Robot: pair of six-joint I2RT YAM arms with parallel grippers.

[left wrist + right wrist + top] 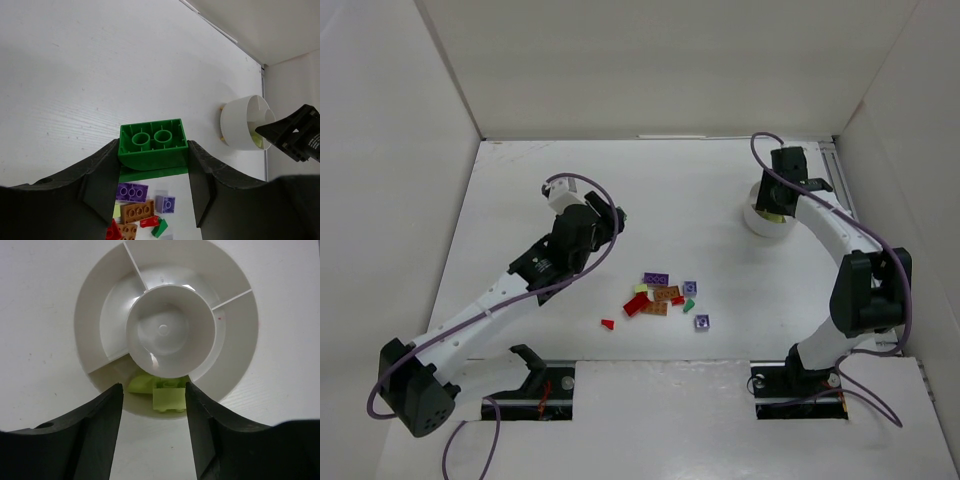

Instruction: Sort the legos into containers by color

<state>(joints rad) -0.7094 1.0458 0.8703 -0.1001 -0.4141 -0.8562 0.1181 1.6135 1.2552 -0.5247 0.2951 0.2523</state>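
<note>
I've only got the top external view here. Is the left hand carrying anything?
Observer: Yes, the left wrist view shows the left hand shut on a green lego, its hollow underside facing the camera.
Reviewer: And the right hand over the dish?
Observer: Open. Its wrist view shows two pale yellow-green legos lying in the dish's near compartment, right beneath it.
Reviewer: Anything else sorted?
Observer: No other legos show in the compartments visible there.

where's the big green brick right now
Left wrist view: the big green brick is clamped in the left gripper above the lego pile, the white dish to its right.
</note>
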